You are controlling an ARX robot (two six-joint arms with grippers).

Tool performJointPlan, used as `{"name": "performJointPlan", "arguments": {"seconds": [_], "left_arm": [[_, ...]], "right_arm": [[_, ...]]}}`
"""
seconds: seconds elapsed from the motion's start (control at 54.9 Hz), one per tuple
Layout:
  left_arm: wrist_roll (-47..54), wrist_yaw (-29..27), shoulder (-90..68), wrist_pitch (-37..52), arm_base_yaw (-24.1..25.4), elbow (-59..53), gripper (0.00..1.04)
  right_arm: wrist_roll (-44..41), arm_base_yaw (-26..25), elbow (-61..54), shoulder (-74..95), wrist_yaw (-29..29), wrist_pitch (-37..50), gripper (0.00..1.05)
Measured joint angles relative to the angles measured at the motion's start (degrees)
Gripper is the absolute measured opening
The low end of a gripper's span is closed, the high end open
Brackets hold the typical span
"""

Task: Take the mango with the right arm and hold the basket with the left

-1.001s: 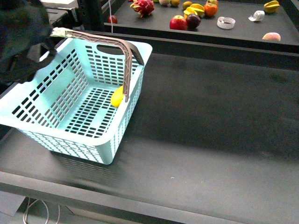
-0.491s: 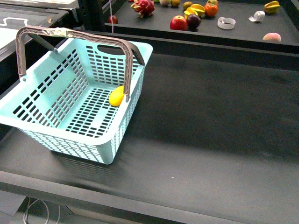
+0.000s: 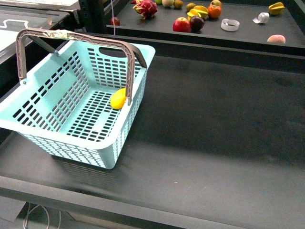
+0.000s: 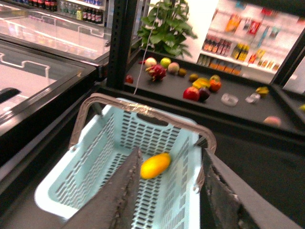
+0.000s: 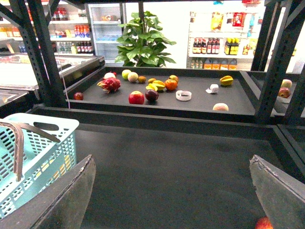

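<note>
Your left gripper [image 4: 167, 191] has its two fingers spread apart with nothing between them, held back from the basket [image 4: 95, 191]; through the gap you see the mango [image 4: 155, 165]. Your right gripper [image 5: 174, 191] is also spread wide and holds nothing, its fingers framing bare dark table [image 5: 181, 162]. Neither arm appears in the front view.

The mango [image 3: 118, 98] is smooth, bright yellow and oblong, without markings. It lies on the slotted floor of the basket [image 3: 47, 138], towards the far right corner, close against the right wall. The basket is light turquoise with slotted sides and stands on the left part of the table [image 3: 214, 143]. Its two grey-brown handles [image 3: 76, 36] are raised together over it.

From the front, the right upright of the handles crosses the mango's right end and hides it. The left wrist view is blurred, so the mango's surface shows only as a yellow shape. On the far shelf [image 3: 248, 33] lies assorted fruit, including a red apple [image 3: 181, 24].
</note>
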State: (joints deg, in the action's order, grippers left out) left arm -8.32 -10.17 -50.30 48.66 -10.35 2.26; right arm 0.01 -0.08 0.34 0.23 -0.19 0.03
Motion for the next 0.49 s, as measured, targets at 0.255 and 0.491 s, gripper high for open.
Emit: {"name": "performJointPlan", "arguments": {"seconds": [0.255,0.491], "left_arm": [[6.8,5.0,16.0,-14.8,4.7,-0.1,0.02],[7.5,10.2,25.8,-24.1,10.1,-0.1,0.02]], "right_arm": [[0.0,0.0,0.0,0.0,0.0,0.0,0.96],[0.0,0.0,0.0,0.0,0.0,0.0,0.96]]}}
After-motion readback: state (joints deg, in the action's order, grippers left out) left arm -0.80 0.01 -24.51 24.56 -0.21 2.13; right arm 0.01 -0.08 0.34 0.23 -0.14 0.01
